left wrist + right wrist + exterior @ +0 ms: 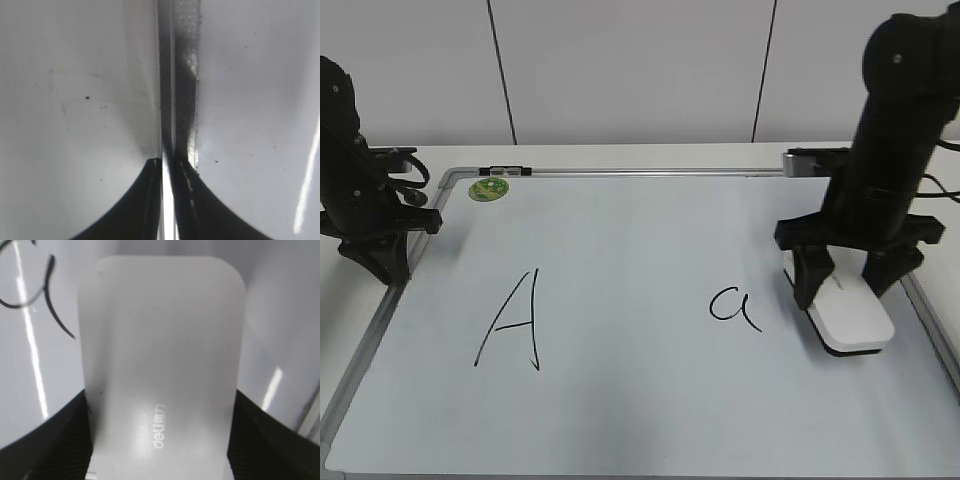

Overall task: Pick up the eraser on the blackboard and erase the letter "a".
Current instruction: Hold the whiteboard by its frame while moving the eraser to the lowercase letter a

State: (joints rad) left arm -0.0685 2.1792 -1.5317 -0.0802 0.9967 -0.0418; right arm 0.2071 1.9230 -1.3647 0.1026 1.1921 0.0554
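Blackboard point(640, 400): large pale board in a thin metal frame, lying flat on a white table point(620, 155) and filling most of the exterior view.

Eraser point(850, 315): white rounded block with a dark underside, held up off the board near its right edge. Small grey lettering shows on its top in the right wrist view point(160, 365).

Letter "a" point(734, 306): thin black marker, just to the left of the eraser, apart from it. Part of its stroke shows at the upper left of the right wrist view point(55, 310).

Capital "A" point(512, 320): black marker, left half of the board, well apart from the eraser.

Green round magnet point(488, 188): near the board's top left corner.

Right gripper point(850, 283): straddles the eraser from above, one finger at each long side, pinching it.

Left gripper point(392, 262): over the board's left frame edge, well apart from everything else; fingers pressed together point(167, 200), nothing between them.
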